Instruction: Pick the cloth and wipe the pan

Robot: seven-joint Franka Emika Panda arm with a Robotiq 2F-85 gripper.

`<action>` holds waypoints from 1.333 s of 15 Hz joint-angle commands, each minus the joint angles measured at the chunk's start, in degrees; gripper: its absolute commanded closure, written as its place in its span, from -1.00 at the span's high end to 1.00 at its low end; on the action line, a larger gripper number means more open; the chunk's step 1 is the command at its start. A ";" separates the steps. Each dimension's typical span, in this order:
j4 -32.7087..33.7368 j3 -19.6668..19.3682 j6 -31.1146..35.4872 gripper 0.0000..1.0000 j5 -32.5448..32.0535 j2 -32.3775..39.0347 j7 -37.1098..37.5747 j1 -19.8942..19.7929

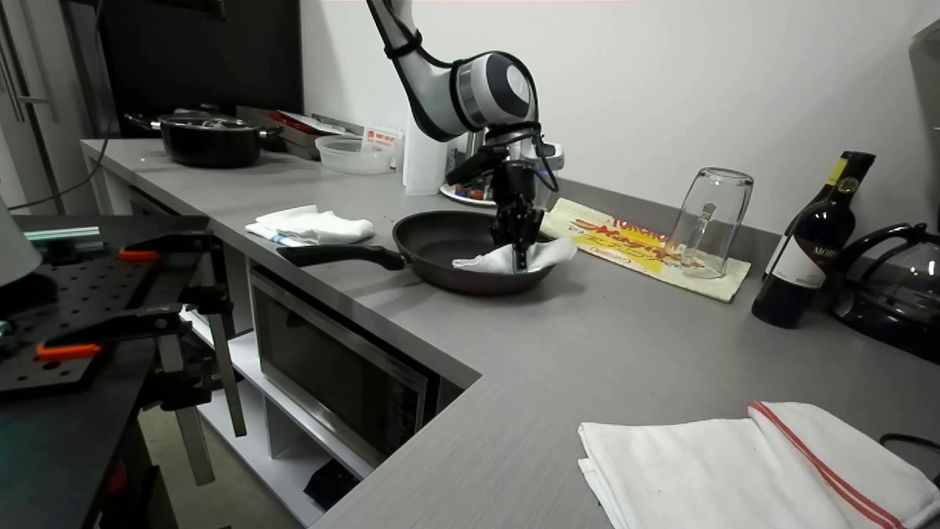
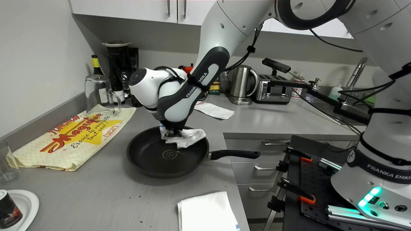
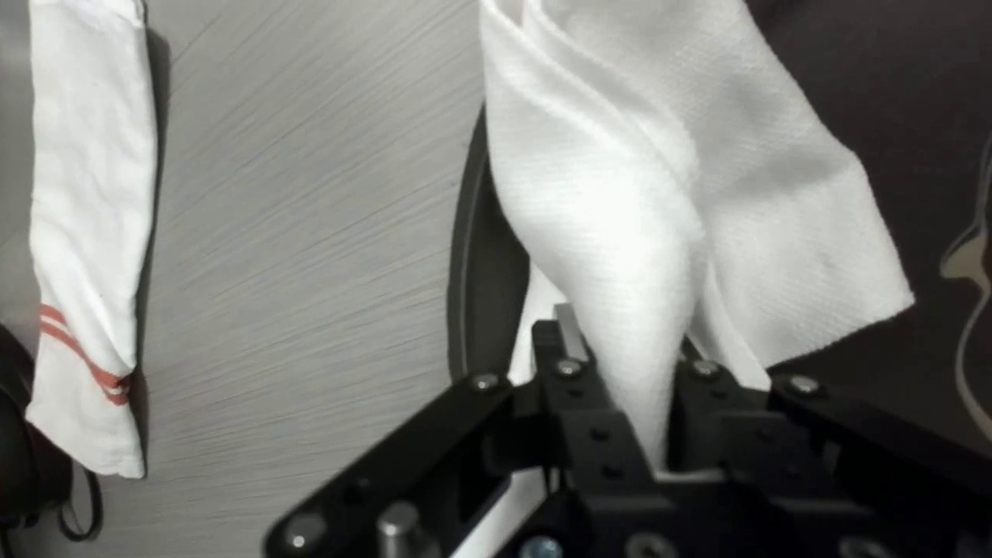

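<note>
Pinching a fold of the cloth [image 3: 620, 194], the tool [image 3: 629, 360] stands inside the pan [image 2: 154, 160], the cloth bunched over its inside and rim. Loosely gathered, it could slip free under drag, letting the tool scrape. Nothing visible steadies the pan; its handle [image 2: 234, 154] seems to overhang the worktop [image 2: 106, 199], and a hard push might spin it. "FRANKA EMIKA" marks the arm [image 2: 224, 38]; beyond, a printed towel [image 2: 77, 138] says "Torchon Magique, Essuie la vaisselle tout seul!"; writing on the wine bottle [image 1: 816, 239] is too blurred.
</note>
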 commanded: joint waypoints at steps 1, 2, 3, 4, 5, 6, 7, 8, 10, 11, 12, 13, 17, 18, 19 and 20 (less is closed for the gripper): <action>3.35 1.29 -0.60 -0.91 5.88 3.09 -1.66 -0.27; 3.59 1.83 -0.80 -0.91 7.95 3.42 -2.20 -0.24; 4.00 2.22 -1.05 -0.91 9.37 3.65 -2.43 -0.24; 4.42 2.84 -1.74 -0.91 10.99 3.47 -2.87 -0.40; 4.85 3.36 -2.15 -0.91 12.57 3.40 -3.16 -0.48; 5.36 4.00 -2.52 -0.91 14.24 3.34 -3.64 -0.56; 5.91 4.82 -2.97 -0.91 16.18 3.26 -4.18 -0.72; 6.46 5.65 -3.24 -0.91 18.08 3.20 -4.60 -0.85; 7.37 7.43 -3.73 -0.91 22.21 3.12 -5.50 -1.12; 7.66 8.20 -3.87 -0.91 24.10 3.10 -5.93 -1.24; 7.91 8.78 -3.96 -0.91 25.79 3.13 -6.23 -1.28; 8.05 9.28 -4.07 -0.91 27.40 3.17 -6.40 -1.37; 8.53 10.56 -4.69 -0.91 32.59 3.36 -7.48 -2.13; 8.81 11.56 -5.46 -0.91 34.64 3.39 -8.63 -3.09; 9.32 13.06 -6.90 -0.91 37.38 3.48 -10.57 -4.48; 9.63 13.81 -7.84 -0.91 39.35 3.56 -11.75 -5.26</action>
